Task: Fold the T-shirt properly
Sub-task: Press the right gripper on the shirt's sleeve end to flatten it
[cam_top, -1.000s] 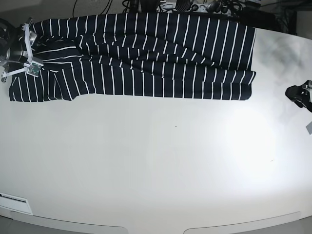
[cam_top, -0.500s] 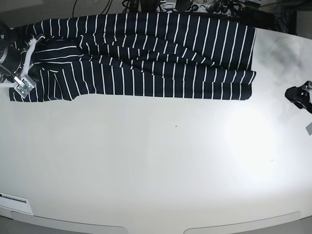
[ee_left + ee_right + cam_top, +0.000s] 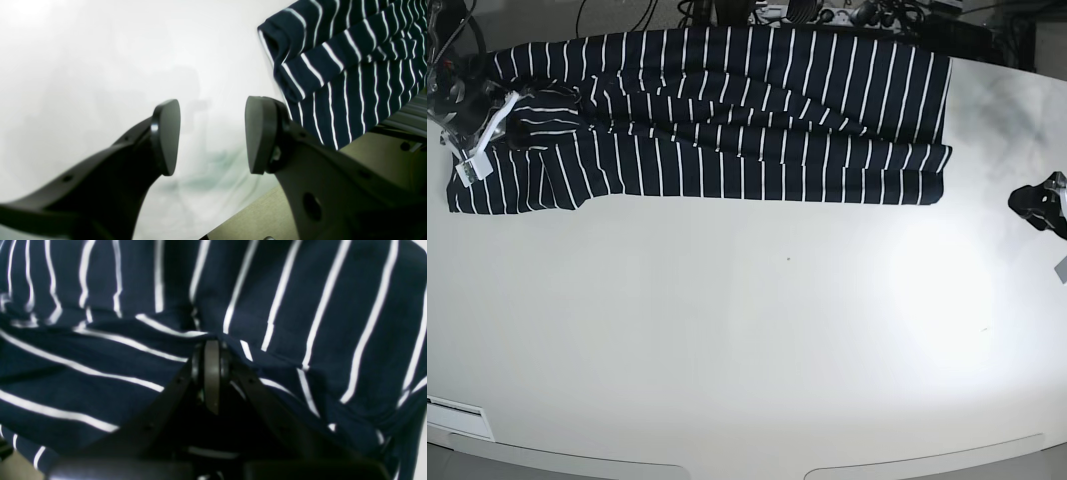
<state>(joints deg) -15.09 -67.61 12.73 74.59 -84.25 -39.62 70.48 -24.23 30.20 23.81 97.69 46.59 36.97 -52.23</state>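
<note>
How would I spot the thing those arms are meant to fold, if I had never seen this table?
Look at the big white table, along its far edge. There a long dark navy T-shirt lies spread out, covered in thin white stripes. It is the only cloth and the only striped thing there; the right tool is shut on a fold at one end.

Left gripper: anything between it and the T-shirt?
Nothing visible. The left gripper is open, off the T-shirt, with only bare white table between them. The right gripper is shut down among the shirt's folds.
</note>
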